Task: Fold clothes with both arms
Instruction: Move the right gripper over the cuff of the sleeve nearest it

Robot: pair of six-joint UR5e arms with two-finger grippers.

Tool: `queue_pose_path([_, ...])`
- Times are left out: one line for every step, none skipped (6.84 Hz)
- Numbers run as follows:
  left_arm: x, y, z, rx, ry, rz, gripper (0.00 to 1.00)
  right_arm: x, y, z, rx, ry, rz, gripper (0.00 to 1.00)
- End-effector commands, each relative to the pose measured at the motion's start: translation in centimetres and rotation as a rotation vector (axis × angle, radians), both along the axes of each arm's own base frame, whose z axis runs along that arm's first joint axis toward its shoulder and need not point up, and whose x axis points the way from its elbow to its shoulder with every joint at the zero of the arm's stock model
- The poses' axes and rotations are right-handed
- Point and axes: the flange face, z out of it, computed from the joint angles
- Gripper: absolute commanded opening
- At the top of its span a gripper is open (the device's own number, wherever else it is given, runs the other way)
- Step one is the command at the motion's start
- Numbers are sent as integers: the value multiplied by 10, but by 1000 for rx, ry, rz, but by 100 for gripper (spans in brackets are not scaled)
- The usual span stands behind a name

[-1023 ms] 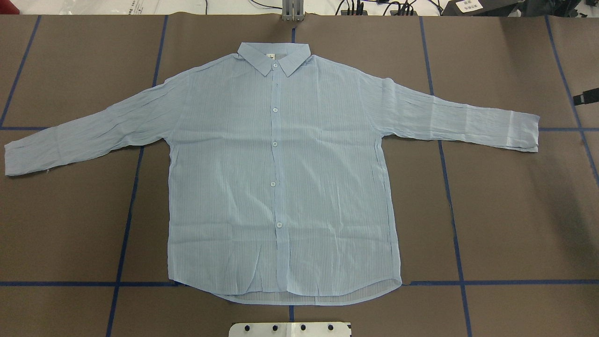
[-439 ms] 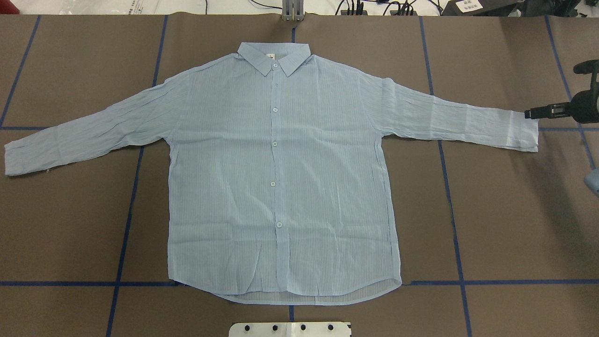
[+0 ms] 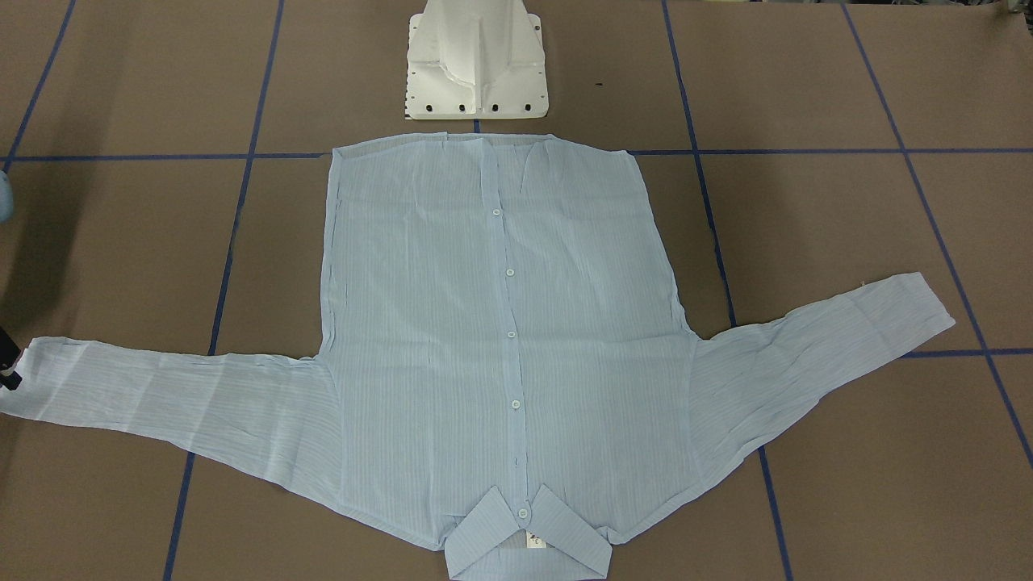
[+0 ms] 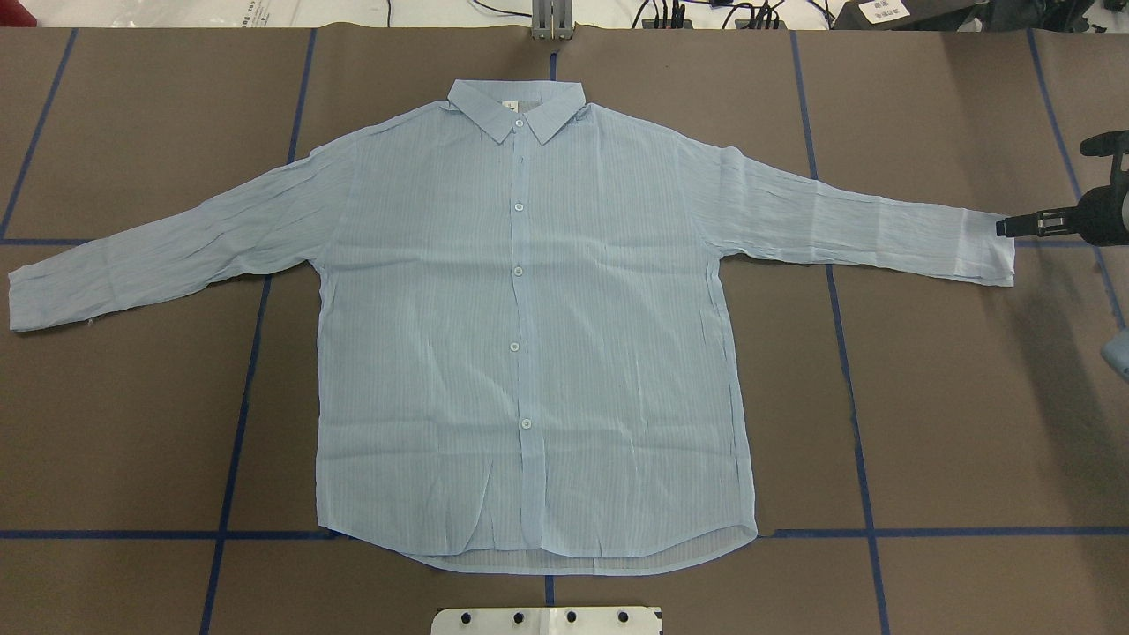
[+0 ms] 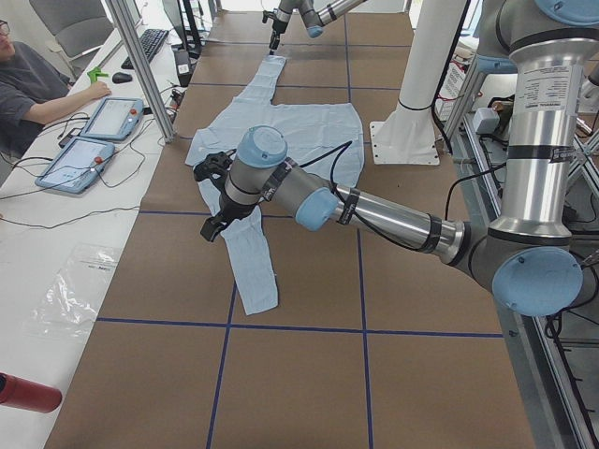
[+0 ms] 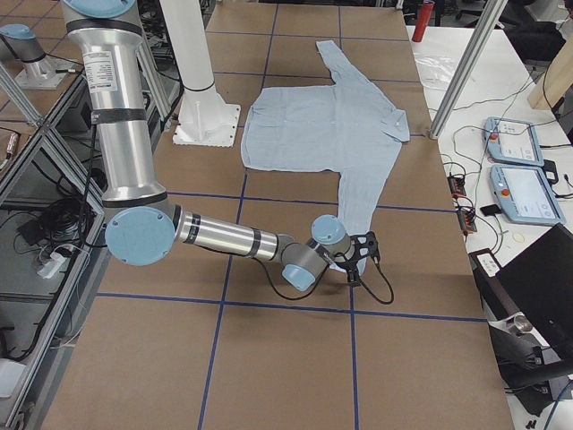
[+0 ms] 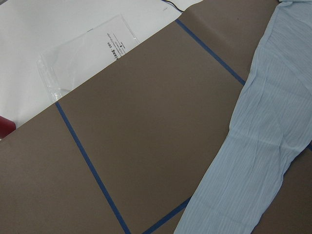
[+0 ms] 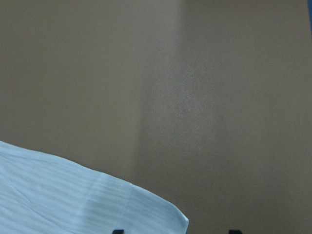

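**A:** How far along is the fold?

**B:** Barely begun. From the front, the shirt (image 3: 500,323) lies flat and buttoned on the table (image 3: 807,242), with both sleeves spread and nothing folded. My right gripper (image 3: 8,367) sits at the right cuff (image 3: 36,379).

**A:** And overhead?

**B:** The same. The collar (image 4: 516,110) is far from me and the hem (image 4: 573,560) is near, with the right gripper at the cuff's edge. My left gripper doesn't show there.

**A:** The side cameras?

**B:** From the left end, my left gripper (image 5: 204,201) hangs over the left sleeve (image 5: 255,271). I can't tell whether its fingers are apart. From the right end, my right one is at the cuff.

**A:** The wrists?

**B:** The left wrist shows sleeve, table, a clear plastic bag and a red object. The right wrist shows my fingertips (image 8: 117,232) spread, with the cuff corner between them, not pinched. I judge every fold is yet to do.
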Motion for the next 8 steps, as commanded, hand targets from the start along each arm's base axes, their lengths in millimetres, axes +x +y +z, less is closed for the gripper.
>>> queue_pose_path([0, 0, 1, 1, -2, 3, 100, -8, -1, 2, 3, 13, -1, 74])
queue_pose_path([0, 1, 2, 1, -3, 3, 100, -13, -4, -1, 10, 14, -4, 74])
queue_pose_path([0, 1, 2, 2, -3, 4, 100, -16, -6, -2, 12, 18, -4, 72])
queue_pose_path([0, 1, 2, 2, -3, 4, 100, -17, -6, -2, 12, 18, -6, 70])
queue_pose_path([0, 1, 2, 2, -3, 4, 100, -21, -11, -9, 19, 13, -6, 57])
queue_pose_path([0, 1, 3, 0, -3, 4, 100, -21, -12, -10, 18, 12, -6, 32])
queue_pose_path([0, 1, 3, 0, -3, 4, 100, -22, -12, -9, 16, 12, -8, 10])
queue_pose_path([0, 1, 3, 0, -3, 4, 100, -21, -12, -9, 16, 12, -6, 0])
